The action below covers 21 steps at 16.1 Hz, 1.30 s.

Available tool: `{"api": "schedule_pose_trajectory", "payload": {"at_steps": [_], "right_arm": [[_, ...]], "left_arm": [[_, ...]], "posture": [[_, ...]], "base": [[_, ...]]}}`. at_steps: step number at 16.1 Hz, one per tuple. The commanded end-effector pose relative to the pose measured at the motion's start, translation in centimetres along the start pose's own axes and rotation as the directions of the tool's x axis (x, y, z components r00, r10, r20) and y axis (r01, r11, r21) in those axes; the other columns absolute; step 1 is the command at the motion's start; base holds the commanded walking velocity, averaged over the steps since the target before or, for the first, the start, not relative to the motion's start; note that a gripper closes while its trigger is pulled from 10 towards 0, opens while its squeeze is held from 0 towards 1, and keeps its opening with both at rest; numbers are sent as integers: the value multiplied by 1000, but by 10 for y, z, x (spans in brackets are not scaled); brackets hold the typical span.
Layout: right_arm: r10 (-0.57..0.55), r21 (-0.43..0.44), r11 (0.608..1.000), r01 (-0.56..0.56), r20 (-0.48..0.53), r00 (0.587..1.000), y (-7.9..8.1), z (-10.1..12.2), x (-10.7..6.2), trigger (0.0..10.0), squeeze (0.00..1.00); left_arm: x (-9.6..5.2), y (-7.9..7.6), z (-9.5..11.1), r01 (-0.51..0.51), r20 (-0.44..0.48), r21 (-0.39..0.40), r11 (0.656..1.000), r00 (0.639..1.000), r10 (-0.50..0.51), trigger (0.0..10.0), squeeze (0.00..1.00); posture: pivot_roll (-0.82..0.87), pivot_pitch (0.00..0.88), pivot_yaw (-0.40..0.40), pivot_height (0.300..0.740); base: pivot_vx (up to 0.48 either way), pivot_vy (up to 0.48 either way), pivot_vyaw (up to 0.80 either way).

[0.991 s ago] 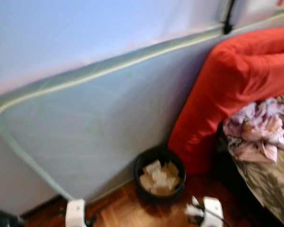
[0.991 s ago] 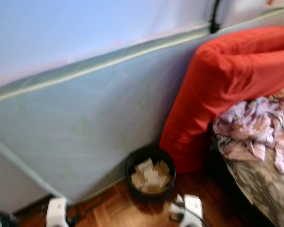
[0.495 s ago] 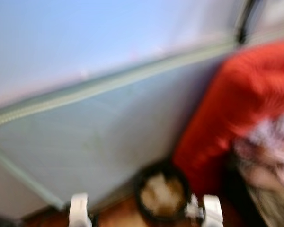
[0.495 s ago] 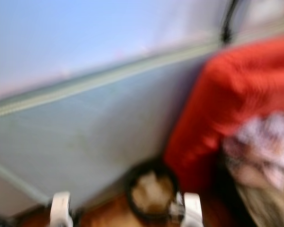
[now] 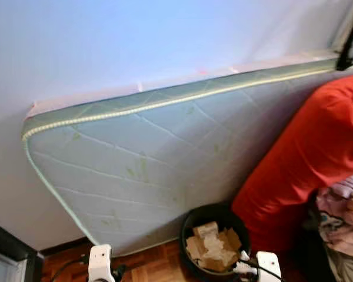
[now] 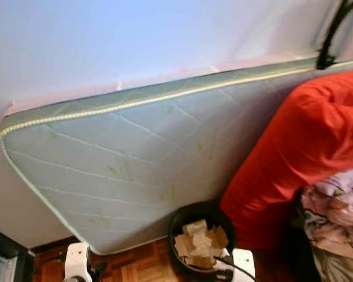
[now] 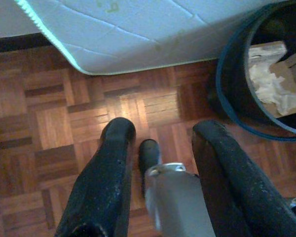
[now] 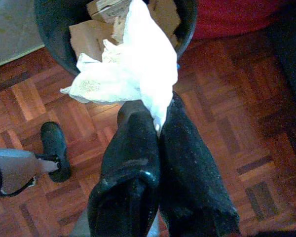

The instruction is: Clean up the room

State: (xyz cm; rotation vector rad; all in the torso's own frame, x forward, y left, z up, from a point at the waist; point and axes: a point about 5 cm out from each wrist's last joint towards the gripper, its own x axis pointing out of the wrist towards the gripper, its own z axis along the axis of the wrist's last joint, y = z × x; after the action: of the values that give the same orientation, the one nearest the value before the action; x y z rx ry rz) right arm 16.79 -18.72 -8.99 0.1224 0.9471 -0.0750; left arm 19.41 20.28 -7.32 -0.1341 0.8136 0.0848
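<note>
Risk at this stage centres on the release of the white crumpled tissue (image 8: 130, 64), which the right claw (image 8: 158, 123) pinches between fingers pressed together on its lower corner. The tissue hangs at the near rim of the black waste bin (image 5: 215, 218), part of it over the opening and part over the parquet floor (image 8: 222, 123). If the fingers part here, the light paper may drift and land on the floor rather than in the bin; the claw probably needs to reach further over the opening first. The bin already holds cardboard scraps (image 5: 212, 247) lying well below the rim. The bin stands just beside the leaning mattress (image 5: 165, 158) and the red cushion (image 5: 306, 158); a forward reach that nudges the rim could tip it. The left claw (image 7: 160, 143) hangs spread and empty above the floor beside the bin.
</note>
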Motion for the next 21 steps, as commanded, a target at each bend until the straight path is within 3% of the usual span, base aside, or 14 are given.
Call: {"api": "schedule_pose_trajectory", "payload": {"at_steps": [1,6,9,17,21], "right_arm": [[-5,5,1000,5,-4,1000,-2,0,0,10000,0],[-8,-26,1000,8,-9,1000,-2,0,0,10000,0],[-9,17,1000,9,-4,1000,0,0,0,10000,0],[2,-4,1000,-2,7,1000,2,3,1,10000,0],[3,-5,1000,-3,7,1000,2,3,1,10000,0]], "left_arm": [[0,0,-1,-5,-7,-9,1000,1000,5,10000,0],[0,0,0,-6,-4,-15,1000,1000,6,10000,0],[0,1,1,-5,-4,-11,1000,1000,5,10000,0],[0,4,4,-4,1,-5,1000,1000,4,10000,0],[1,3,4,-6,2,-10,1000,1000,6,10000,0]], "posture": [[19,25,-12,740],[20,30,-10,740],[23,33,-2,740],[23,34,4,740],[23,33,0,740]], "base": [[0,0,0],[0,0,134],[0,0,173],[0,0,0],[243,0,0]]}}
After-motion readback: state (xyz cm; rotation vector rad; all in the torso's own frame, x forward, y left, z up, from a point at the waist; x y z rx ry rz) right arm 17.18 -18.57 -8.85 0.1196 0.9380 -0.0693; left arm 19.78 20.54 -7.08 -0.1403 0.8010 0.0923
